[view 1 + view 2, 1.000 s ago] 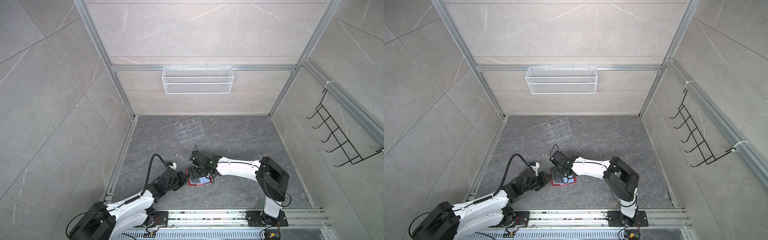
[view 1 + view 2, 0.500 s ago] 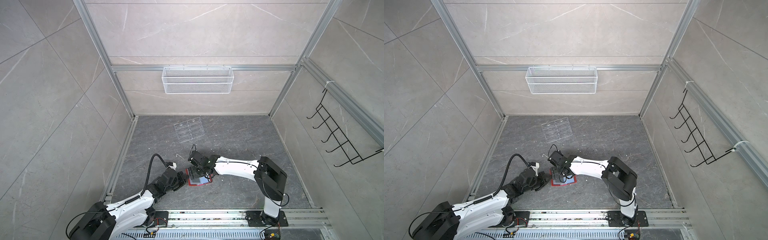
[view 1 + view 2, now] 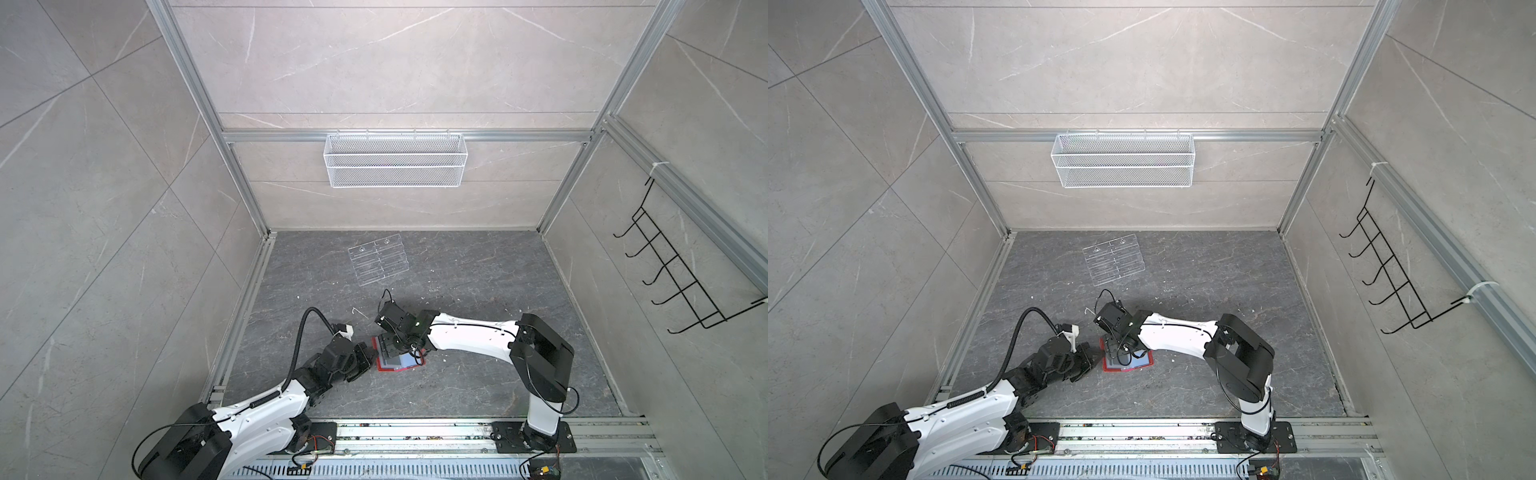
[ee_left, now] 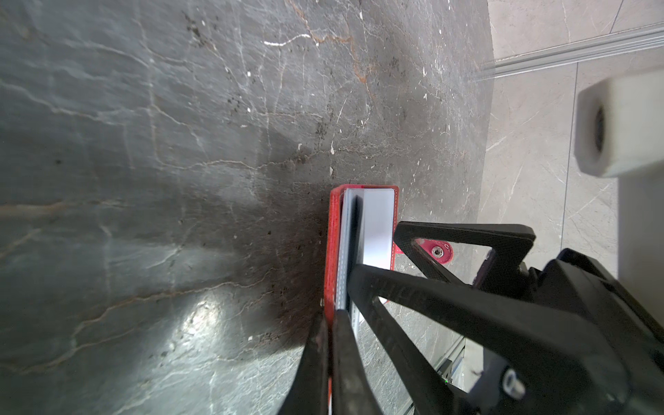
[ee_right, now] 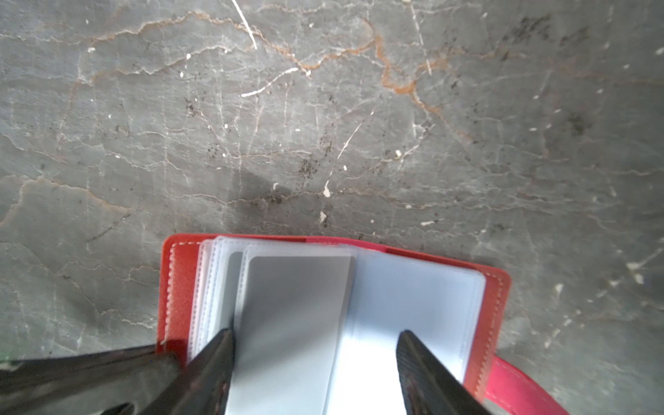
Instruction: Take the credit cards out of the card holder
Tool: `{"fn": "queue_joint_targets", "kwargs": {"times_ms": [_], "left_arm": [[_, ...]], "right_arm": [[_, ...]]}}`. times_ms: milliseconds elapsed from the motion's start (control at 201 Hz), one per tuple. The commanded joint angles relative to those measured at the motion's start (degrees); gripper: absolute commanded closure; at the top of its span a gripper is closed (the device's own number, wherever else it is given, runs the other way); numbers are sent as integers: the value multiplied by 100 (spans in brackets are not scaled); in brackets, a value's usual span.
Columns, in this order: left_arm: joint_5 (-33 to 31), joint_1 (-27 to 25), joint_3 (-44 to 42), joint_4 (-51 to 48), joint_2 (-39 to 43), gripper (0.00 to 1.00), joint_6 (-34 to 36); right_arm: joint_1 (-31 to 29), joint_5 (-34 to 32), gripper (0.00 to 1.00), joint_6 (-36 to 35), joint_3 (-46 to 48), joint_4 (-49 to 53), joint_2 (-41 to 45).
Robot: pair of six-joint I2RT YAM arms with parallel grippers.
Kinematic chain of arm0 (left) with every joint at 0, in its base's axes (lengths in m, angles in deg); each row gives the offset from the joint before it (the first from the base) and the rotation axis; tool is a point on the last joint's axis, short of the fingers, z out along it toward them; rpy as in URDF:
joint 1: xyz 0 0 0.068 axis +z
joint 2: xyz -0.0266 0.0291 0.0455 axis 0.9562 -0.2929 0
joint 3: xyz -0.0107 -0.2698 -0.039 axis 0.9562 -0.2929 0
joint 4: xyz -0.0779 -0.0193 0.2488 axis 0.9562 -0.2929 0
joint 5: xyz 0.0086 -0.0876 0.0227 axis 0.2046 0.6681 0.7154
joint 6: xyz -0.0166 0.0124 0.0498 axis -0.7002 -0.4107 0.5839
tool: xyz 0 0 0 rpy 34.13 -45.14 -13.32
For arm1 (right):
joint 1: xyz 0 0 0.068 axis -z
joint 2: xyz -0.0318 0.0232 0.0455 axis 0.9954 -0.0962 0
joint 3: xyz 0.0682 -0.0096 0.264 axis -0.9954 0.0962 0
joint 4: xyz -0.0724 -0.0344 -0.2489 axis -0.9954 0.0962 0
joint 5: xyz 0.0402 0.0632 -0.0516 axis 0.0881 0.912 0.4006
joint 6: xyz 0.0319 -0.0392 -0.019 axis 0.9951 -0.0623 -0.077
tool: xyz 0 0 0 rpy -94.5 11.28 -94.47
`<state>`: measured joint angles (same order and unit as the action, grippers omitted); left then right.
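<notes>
The red card holder (image 3: 400, 362) (image 3: 1133, 363) lies open on the grey floor, its clear sleeves fanned upward. My left gripper (image 4: 332, 316) (image 3: 370, 350) is shut on the edge of its red cover (image 4: 332, 244). My right gripper (image 5: 316, 334) (image 3: 392, 347) hangs open just above the sleeves. Its fingers (image 5: 416, 359) straddle one sleeve that holds a grey credit card (image 5: 298, 298). A second dark card edge (image 5: 235, 280) peeks out of the sleeve behind. The snap strap (image 5: 517, 388) sticks out sideways.
A clear acrylic tiered rack (image 3: 380, 264) lies flat farther back on the floor. A white wire basket (image 3: 395, 166) hangs on the back wall and a black hook rack (image 3: 673, 282) on the right wall. An aluminium rail (image 3: 415, 432) runs along the front.
My right gripper has shifted slightly left over the card holder and its jaws have narrowed a little. The left gripper has kept its hold on the cover.
</notes>
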<state>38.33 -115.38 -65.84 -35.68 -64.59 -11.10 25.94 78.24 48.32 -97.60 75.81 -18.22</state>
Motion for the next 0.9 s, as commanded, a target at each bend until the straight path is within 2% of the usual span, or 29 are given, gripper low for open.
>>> {"fn": "queue_joint_targets", "kwargs": {"times_ms": [0, 224, 339, 468, 528, 597, 617, 627, 702, 777, 891], "left_arm": [[-2, -17, 187, -19, -28, 100, 169], [-83, -16, 307, -298, -176, 100, 284], [-228, -15, 625, -996, -244, 100, 485], [-767, -18, 1149, -2364, -33, 60, 614], [-1099, -21, 1432, -3143, 140, 51, 573], [-1437, -16, 1837, -3986, 277, 44, 564], [-1497, -17, 1963, -4179, 285, 34, 570], [-1535, -20, 2020, -4281, 290, 33, 579], [-1608, -14, 2476, -4675, 191, 32, 774], [-909, -17, 2634, -4116, -39, 35, 969], [249, -17, 2407, -2575, -582, 55, 746]], "right_arm": [[83, -471, 28, -26, 143, 370, 347], [380, -617, 29, 50, 762, 447, 988], [641, -563, 29, 114, 1225, 399, 1437], [725, -247, 29, -13, 1473, 64, 1980], [764, 27, 29, -90, 1507, -133, 2067], [873, 480, 34, -122, 1609, -461, 2098], [890, 597, 36, -124, 1640, -582, 2113], [891, 652, 37, -123, 1658, -655, 2123], [927, 1140, 48, -113, 1741, -1121, 2082], [962, 1390, 63, -114, 1674, -1266, 1845], [1058, 1419, 85, -39, 1697, -1387, 1508]]}}
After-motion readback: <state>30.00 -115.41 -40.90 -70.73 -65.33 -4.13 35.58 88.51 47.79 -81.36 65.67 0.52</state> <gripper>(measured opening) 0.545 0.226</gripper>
